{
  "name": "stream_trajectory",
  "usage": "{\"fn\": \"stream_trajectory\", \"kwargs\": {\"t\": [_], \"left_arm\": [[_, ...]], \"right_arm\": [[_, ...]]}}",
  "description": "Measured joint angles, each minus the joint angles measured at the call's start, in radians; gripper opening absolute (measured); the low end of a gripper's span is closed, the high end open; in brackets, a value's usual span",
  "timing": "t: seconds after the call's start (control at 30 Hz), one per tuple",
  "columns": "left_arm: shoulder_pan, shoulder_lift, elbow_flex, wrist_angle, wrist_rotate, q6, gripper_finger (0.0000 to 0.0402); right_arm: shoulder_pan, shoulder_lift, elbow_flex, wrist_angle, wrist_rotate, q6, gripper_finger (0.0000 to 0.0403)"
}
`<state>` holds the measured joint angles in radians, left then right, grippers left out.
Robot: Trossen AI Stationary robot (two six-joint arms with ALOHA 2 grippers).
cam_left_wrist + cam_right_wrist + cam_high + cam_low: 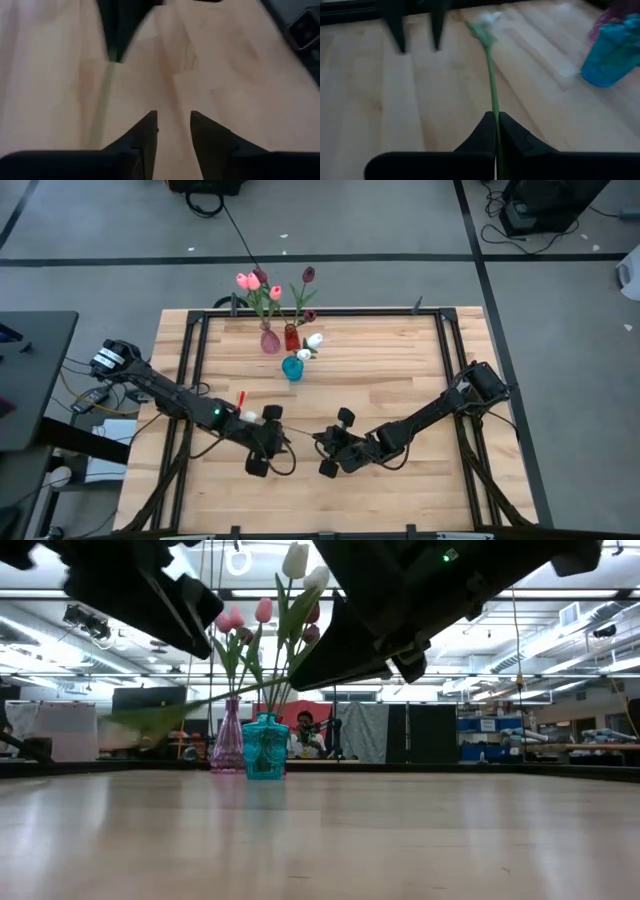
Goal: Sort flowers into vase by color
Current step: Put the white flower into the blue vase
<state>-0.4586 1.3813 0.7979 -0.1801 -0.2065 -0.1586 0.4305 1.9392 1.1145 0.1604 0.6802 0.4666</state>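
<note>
High view: three small vases stand at upper centre of the tabletop: pink vase, red vase, teal vase. Pink tulips rise from the pink vase, maroon tulips from the red one, white tulips from the teal one. Left gripper is at lower centre-left, right gripper at lower centre, the two near each other. The stem between them shows as a faint thin line here.

Low view: both arms are cut off by the top edge, dark and blurred. The teal vase stands in front of the pink vase; the red vase is mostly hidden behind them. A blurred green leaf sticks out to the left, its owner unclear. A person shows far behind.

Left wrist view: left gripper has fingers apart, nothing between them. A faint green stem runs up the frame, blurred.

Right wrist view: right gripper is clamped on a green stem, long axis running away up the frame to a blurred pale flower head near the top. The teal vase is at the right edge, cut off.
</note>
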Motion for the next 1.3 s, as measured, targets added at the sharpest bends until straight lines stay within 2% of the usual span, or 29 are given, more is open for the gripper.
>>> {"fn": "stream_trajectory", "kwargs": {"t": [0.1, 0.3, 0.43, 0.63, 0.8, 1.0, 1.3], "left_arm": [[-0.032, 0.002, -0.069, 0.128, 0.002, -0.052, 0.0129], [-0.056, 0.002, -0.267, 0.526, 0.0, -0.17, 0.013], [-0.037, 0.002, -0.376, 0.837, -0.048, -0.24, 0.0131], [0.008, 0.002, -0.45, 1.269, -0.086, -0.212, 0.0131], [0.027, 0.002, -0.449, 1.514, -0.087, -0.106, 0.0132], [0.034, 0.002, -0.449, 1.682, -0.071, -0.031, 0.0132], [0.046, 0.002, -0.448, 1.708, -0.112, -0.007, 0.0142]], "right_arm": [[0.003, 0.0, 0.0, 0.012, 0.069, 0.002, 0.0012], [0.032, -0.001, 0.0, 0.163, 0.212, -0.055, 0.0012], [0.05, -0.002, 0.0, 0.34, 0.274, -0.183, 0.0013], [0.091, -0.002, 0.0, 0.652, 0.413, -0.487, 0.0013], [0.112, -0.002, 0.0, 0.87, 0.367, -0.685, 0.0014], [0.118, -0.002, 0.0, 0.9, 0.353, -0.709, 0.0014], [0.118, -0.002, 0.0, 0.9, 0.34, -0.706, 0.0015]]}}
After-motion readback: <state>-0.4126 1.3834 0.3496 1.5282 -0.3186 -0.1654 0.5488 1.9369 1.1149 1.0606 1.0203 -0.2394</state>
